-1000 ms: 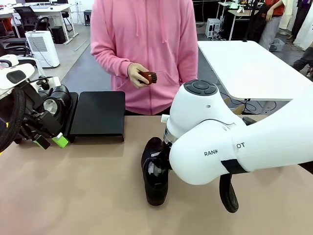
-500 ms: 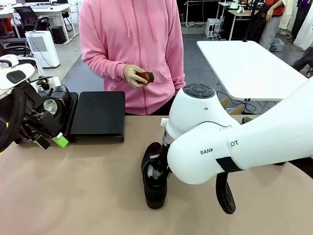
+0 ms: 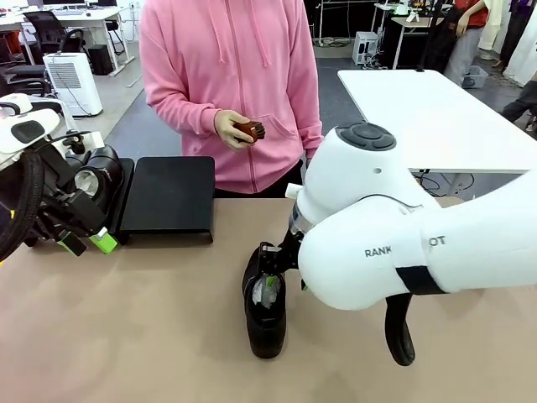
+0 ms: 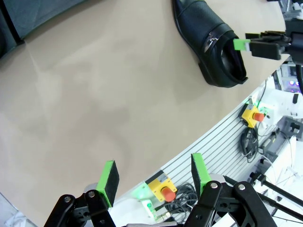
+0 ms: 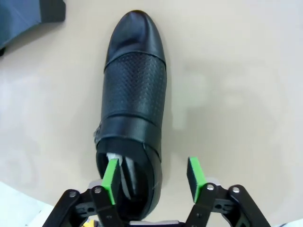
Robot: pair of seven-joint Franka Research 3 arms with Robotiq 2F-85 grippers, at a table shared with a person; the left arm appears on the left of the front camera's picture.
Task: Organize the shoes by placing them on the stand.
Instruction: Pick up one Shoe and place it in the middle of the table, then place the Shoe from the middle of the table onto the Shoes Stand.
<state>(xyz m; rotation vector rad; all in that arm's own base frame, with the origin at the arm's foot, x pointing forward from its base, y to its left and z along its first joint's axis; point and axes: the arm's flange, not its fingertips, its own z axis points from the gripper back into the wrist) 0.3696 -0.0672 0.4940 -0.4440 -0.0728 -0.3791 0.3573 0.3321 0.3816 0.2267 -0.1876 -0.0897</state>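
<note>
My right gripper (image 5: 151, 175) is spread at the heel end of a shoe (image 5: 135, 90). One green pad is over its paper-stuffed opening and the other is outside its side wall, clamping nothing. The shoe lies on the table (image 3: 126, 336), toe pointing away from me, near the stand (image 3: 168, 197) but apart from it. My left gripper (image 4: 154, 174) hangs spread and empty near the table's edge.
</note>
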